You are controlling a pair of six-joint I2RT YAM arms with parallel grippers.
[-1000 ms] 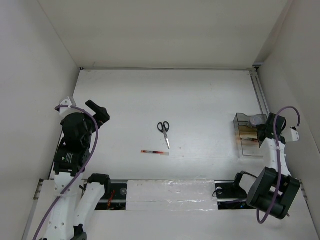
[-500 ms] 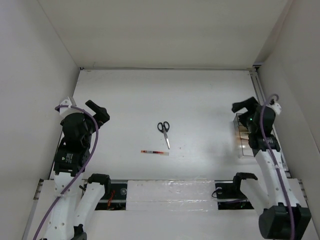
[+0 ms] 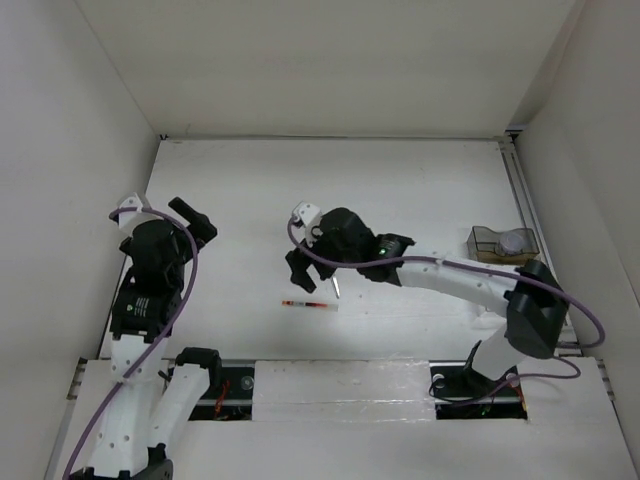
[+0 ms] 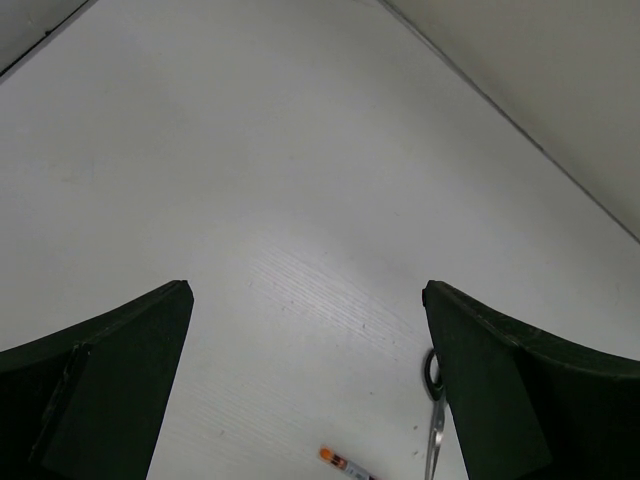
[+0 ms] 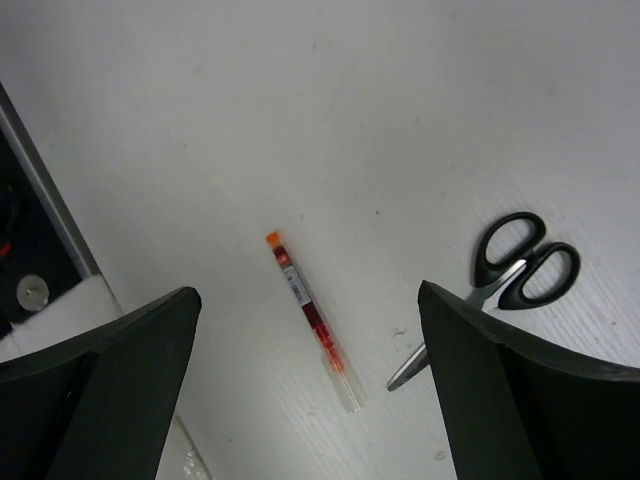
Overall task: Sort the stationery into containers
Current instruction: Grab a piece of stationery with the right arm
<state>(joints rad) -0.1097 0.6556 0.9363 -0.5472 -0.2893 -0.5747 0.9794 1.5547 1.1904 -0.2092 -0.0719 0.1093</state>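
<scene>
Since the right jaws stand wide apart and empty above the pen, you can come straight down on it. It lies flat on the counter, with the scissors near its clear end. It looks light, stiff and slick, so pinch it mid-barrel, across its width, or it may roll or tip. The left jaws, also spread and empty, hover over the counter's left side. The box sits well apart at the right edge.
</scene>
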